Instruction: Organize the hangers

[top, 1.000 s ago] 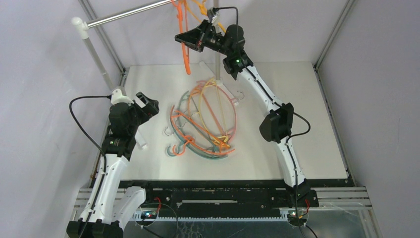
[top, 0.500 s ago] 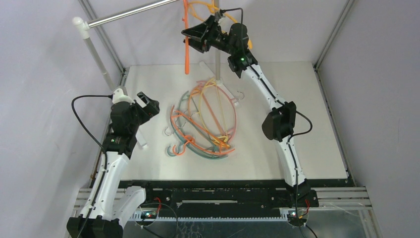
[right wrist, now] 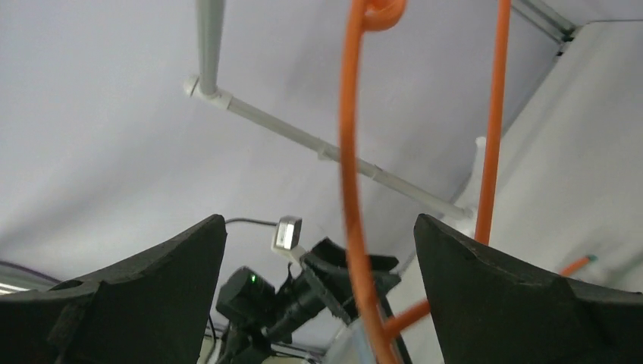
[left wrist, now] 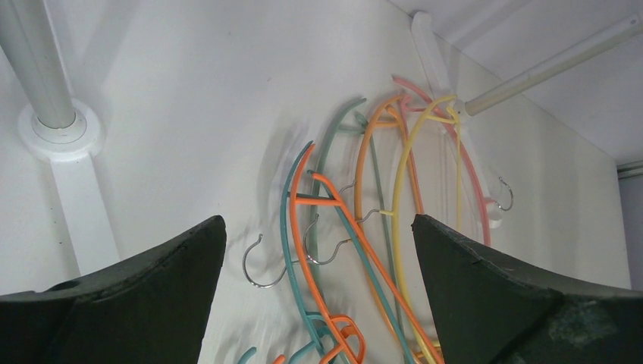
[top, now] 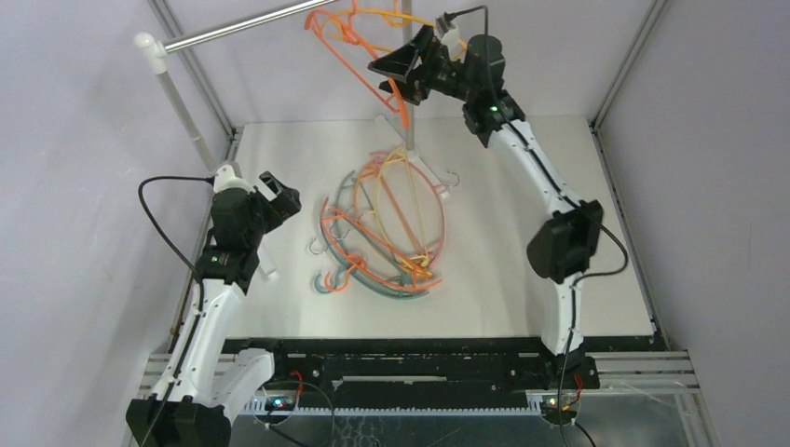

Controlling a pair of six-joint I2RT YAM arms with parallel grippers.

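Several hangers (top: 382,233) in orange, teal, yellow and pink lie tangled in the middle of the table, also seen in the left wrist view as a pile (left wrist: 356,227). One orange hanger (top: 347,47) hangs from the silver rail (top: 242,26), tilted. My right gripper (top: 389,76) is open just to its right. In the right wrist view the orange hanger (right wrist: 349,174) runs between the wide jaws of the right gripper (right wrist: 320,220), untouched. My left gripper (top: 279,197) is open, left of the pile, with nothing in it; its view shows the left gripper (left wrist: 319,220) above metal hooks (left wrist: 258,265).
A white post (top: 177,93) holds the rail's left end, its foot (left wrist: 57,133) close to my left gripper. A second upright post (top: 408,84) stands behind the pile on a white base. Another yellow-orange hanger (top: 382,14) hangs on the rail. Walls close in on both sides.
My right gripper has opened and let go of the orange hanger, which now hangs from the rail, its lower end swung right. The right arm has drawn back to the right. The left arm has barely moved.
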